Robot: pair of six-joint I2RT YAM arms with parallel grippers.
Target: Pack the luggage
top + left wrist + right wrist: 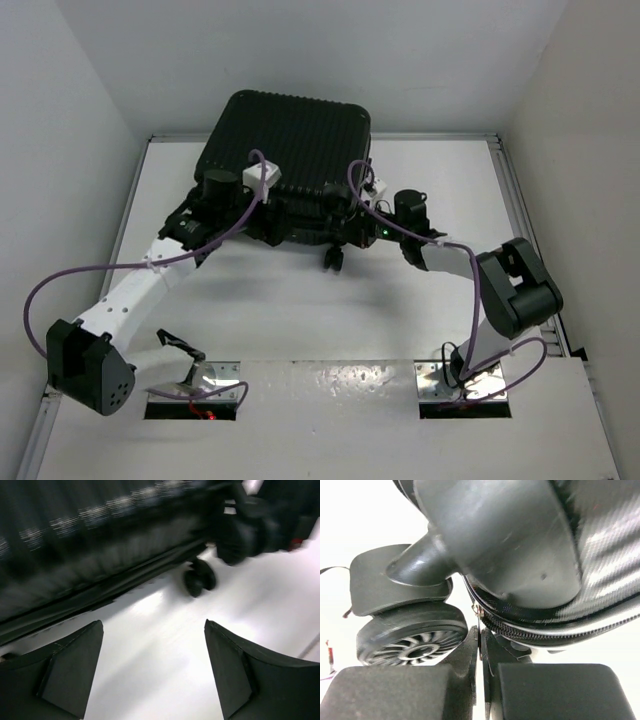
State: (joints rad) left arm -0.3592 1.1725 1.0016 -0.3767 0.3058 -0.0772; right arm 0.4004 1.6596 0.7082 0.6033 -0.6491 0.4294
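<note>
The luggage is a large black ribbed suitcase at the back of the table, its zipped edge facing the arms. My left gripper hovers at its front left edge. In the left wrist view that gripper is open over bare white table, with the ribbed shell above it and a small black wheel ahead. My right gripper is at the front right corner. In the right wrist view it is shut on the thin metal zipper pull, which hangs from the zipper beside a wheel.
White walls close in the table on the left, right and back. A suitcase wheel juts out toward the arms. Purple cables loop off both arms. The right arm's elbow stands near the table's right edge.
</note>
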